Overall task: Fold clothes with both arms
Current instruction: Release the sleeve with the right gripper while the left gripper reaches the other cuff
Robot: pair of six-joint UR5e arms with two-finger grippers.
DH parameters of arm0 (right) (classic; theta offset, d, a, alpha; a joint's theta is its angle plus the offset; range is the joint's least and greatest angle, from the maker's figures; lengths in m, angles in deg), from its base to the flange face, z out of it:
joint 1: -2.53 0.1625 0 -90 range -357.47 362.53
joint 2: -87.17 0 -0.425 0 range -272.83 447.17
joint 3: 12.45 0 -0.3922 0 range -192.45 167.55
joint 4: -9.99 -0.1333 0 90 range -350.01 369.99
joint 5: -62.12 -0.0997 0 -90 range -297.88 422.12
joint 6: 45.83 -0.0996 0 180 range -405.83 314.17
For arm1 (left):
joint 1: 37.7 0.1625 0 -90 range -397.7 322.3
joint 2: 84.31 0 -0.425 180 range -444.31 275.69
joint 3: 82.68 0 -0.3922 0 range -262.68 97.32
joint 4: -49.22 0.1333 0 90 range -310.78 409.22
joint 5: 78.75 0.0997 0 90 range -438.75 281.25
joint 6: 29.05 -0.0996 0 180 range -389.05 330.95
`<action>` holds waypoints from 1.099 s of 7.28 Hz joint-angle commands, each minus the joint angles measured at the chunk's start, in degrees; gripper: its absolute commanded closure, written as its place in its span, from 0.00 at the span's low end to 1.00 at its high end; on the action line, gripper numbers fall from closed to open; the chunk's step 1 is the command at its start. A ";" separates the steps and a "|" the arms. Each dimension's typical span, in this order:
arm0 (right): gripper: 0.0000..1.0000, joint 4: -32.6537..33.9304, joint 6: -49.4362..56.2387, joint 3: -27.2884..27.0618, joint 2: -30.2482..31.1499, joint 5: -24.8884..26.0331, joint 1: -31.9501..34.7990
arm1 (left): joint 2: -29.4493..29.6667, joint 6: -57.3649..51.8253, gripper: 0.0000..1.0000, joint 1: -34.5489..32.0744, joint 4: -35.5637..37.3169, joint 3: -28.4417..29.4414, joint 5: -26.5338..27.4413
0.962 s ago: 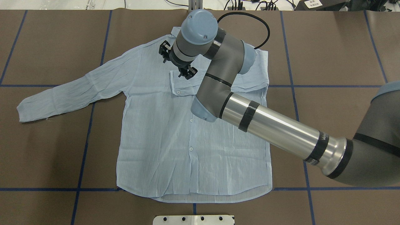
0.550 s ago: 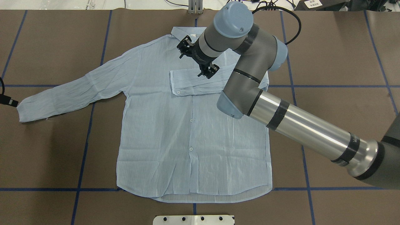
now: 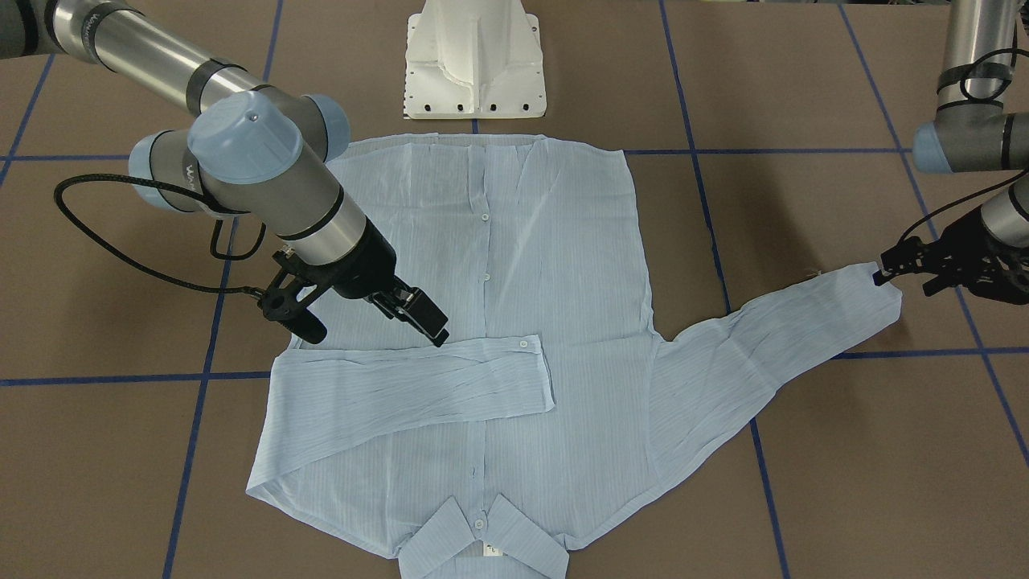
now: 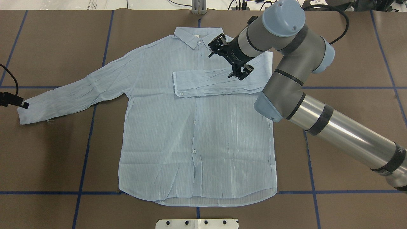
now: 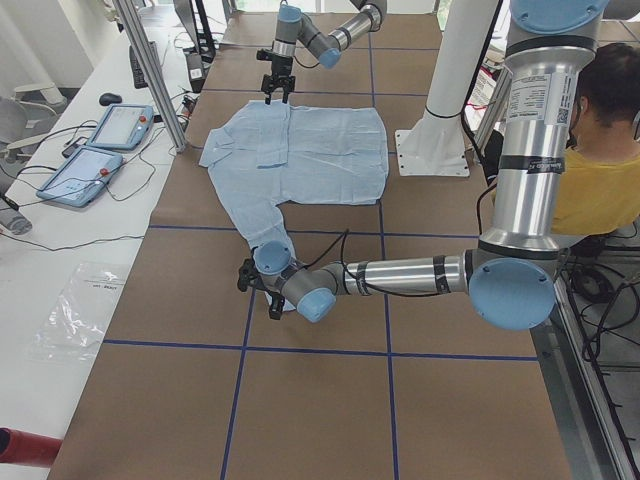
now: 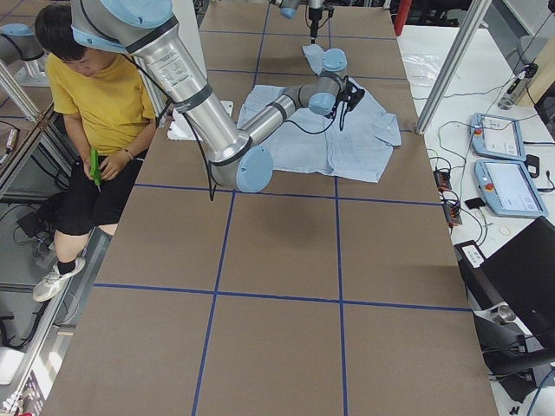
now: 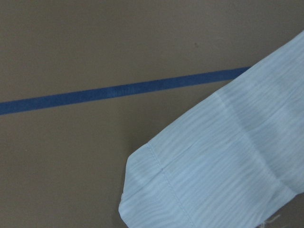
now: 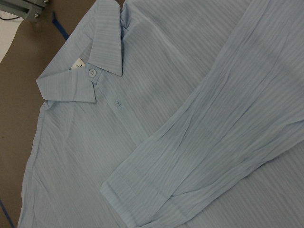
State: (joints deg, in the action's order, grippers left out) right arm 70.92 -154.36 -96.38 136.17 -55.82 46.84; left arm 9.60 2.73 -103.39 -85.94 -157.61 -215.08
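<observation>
L gripper at shirt cuff, fingers wide open; should pinch edge squarely, lift low. R gripper wide, empty.

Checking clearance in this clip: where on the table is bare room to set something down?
Free: the near-left patch of table, between the left sleeve and the shirt; also the far-left corner beyond that sleeve. Crowded: the left gripper is at the cuff, and the right gripper and right arm hang over the shirt's right half.

left gripper: running off the overhead view's left edge.
shirt edge: lying partly hidden beneath the right arm.
</observation>
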 commanded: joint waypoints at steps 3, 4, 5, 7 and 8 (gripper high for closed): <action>0.01 -0.02 0.07 -0.53 0.48 0.08 0.17 | 1.98 0.38 0.36 0.91 0.07 3.04 -0.08; 0.01 0.06 -0.02 -0.53 0.39 0.17 0.08 | 1.98 0.38 0.40 0.91 0.15 3.21 0.10; 0.01 0.06 -0.02 -0.53 0.31 0.17 0.08 | 1.98 0.38 0.40 0.91 0.50 3.30 0.10; 0.01 -0.02 -0.02 -0.53 0.30 0.17 0.08 | 1.81 0.30 0.40 0.91 0.51 3.39 0.10; 0.01 -0.02 -0.02 -0.53 0.30 0.17 0.08 | 1.63 0.12 0.40 0.91 0.51 3.48 0.10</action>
State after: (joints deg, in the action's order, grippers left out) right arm 70.91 -154.38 -96.91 136.48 -55.65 46.92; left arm 11.39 2.99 -102.48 -85.45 -154.20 -214.98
